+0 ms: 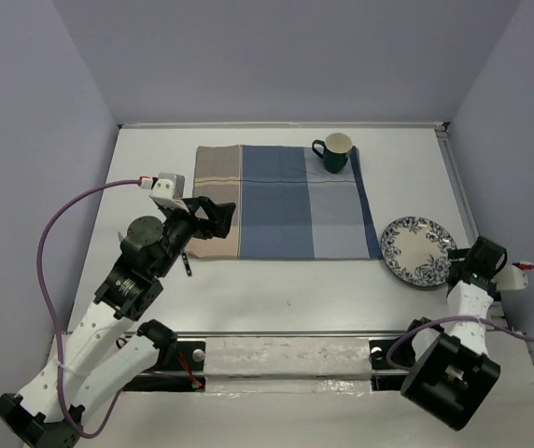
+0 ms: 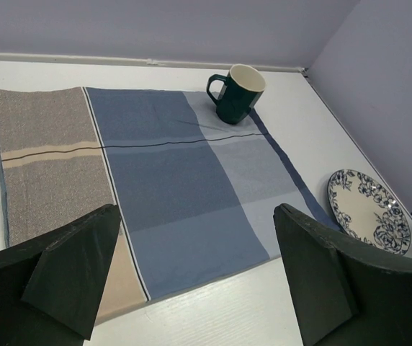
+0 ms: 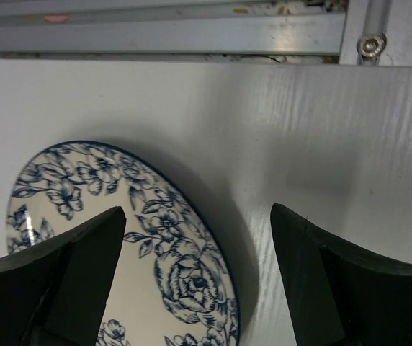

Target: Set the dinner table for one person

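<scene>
Honestly, I'd say the step in hand is getting the plate (image 1: pixel 418 251) onto the placemat (image 1: pixel 286 201). The plate lies flat on the white worktop (image 1: pixel 286 299) by its right edge, just off the cloth. The worktop itself runs under everything, from the arm bases out to the far wall.

Tips, as I read it:
- A glazed plate lying flat gives you almost nothing to pinch. Come in low at the rim on the right-edge side, one finger over and one under, and bite deep enough that it won't tip out.
- Lift it level, carry it toward the middle of the worktop, and set it straight down so the cloth doesn't ruck.
- Keep away from the mug (image 1: pixel 334 152), which stands toward the far edge, on the cloth.

The right claw (image 3: pixel 195 216) hangs over the plate's rim with its fingers spread wide. It grips nothing; I can't tell whether a finger touches the plate. The left claw (image 2: pixel 196 213) is wide open too, empty, hovering over the placemat's side nearest the left edge.
</scene>
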Motion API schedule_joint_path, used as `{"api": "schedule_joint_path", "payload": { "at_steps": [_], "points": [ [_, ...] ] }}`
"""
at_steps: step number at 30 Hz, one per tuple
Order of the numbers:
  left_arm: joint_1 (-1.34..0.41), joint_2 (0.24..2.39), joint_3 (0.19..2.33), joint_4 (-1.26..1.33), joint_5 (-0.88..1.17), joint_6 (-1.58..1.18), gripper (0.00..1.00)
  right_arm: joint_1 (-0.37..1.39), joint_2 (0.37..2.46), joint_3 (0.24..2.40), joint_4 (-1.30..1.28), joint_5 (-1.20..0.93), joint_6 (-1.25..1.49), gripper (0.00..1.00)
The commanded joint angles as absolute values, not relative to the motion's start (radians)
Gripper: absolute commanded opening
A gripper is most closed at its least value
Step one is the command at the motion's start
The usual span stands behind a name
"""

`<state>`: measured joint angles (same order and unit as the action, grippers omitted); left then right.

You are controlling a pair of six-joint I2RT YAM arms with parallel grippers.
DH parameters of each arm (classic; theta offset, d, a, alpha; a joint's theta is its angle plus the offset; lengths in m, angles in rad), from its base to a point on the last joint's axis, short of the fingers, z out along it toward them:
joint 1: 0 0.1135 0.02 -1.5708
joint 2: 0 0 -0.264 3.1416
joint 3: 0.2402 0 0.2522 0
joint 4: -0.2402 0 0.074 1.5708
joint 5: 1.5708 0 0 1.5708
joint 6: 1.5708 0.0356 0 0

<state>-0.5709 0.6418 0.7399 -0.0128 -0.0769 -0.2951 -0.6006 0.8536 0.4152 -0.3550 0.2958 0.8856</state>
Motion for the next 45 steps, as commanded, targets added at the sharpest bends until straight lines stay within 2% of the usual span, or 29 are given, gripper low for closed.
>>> {"api": "schedule_joint_path", "payload": {
  "at_steps": [1,7,10,11,13,14,16,17,19,20,27,30,34,38,41,45],
  "points": [
    [-0.580,0.624,0.764,0.017,-0.094,-0.276,0.99,-0.669,0.899,0.374,-0.293,0.134,0.853,0.88],
    [-0.580,0.626,0.765,0.017,-0.095,-0.275,0.99,-0.669,1.014,0.310,-0.157,-0.067,0.870,0.88],
    [-0.580,0.630,0.765,0.017,-0.092,-0.276,0.99,-0.669,1.048,0.281,-0.077,-0.129,0.896,0.82],
    [-0.580,0.630,0.765,0.017,-0.089,-0.276,0.99,-0.669,1.051,0.278,-0.068,-0.135,0.905,0.72],
    [-0.580,0.634,0.765,0.017,-0.090,-0.276,0.99,-0.669,1.045,0.262,-0.048,-0.140,0.919,0.63],
    [-0.580,0.637,0.765,0.017,-0.092,-0.276,0.99,-0.669,1.042,0.258,-0.040,-0.138,0.931,0.53],
    [-0.580,0.640,0.764,0.017,-0.089,-0.276,0.99,-0.669,1.032,0.252,-0.037,-0.127,0.934,0.40],
    [-0.581,0.643,0.765,0.018,-0.089,-0.276,0.99,-0.669,1.011,0.244,-0.038,-0.108,0.937,0.25],
    [-0.580,0.646,0.764,0.018,-0.087,-0.276,0.99,-0.669,0.979,0.232,-0.038,-0.084,0.937,0.13],
    [-0.578,0.649,0.764,0.018,-0.086,-0.276,0.99,-0.669,0.939,0.219,-0.043,-0.074,0.942,0.02],
    [-0.563,0.652,0.762,0.026,-0.078,-0.276,0.99,-0.669,0.654,0.297,-0.164,-0.035,0.884,0.00],
    [-0.552,0.655,0.762,0.026,-0.075,-0.275,0.99,-0.669,0.565,0.369,-0.147,-0.136,0.851,0.00],
    [-0.543,0.652,0.762,0.031,-0.069,-0.270,0.99,-0.669,0.655,0.460,0.067,-0.450,0.847,0.00],
    [-0.534,0.641,0.764,0.031,-0.086,-0.261,0.99,-0.660,0.680,0.567,0.115,-0.688,0.870,0.00],
    [-0.529,0.626,0.765,0.031,-0.106,-0.253,0.99,-0.572,0.699,0.618,0.141,-0.803,0.890,0.00],
    [-0.512,0.617,0.767,0.032,-0.110,-0.253,0.99,-0.340,0.718,0.626,0.156,-0.726,0.888,0.00]
  ]
}}
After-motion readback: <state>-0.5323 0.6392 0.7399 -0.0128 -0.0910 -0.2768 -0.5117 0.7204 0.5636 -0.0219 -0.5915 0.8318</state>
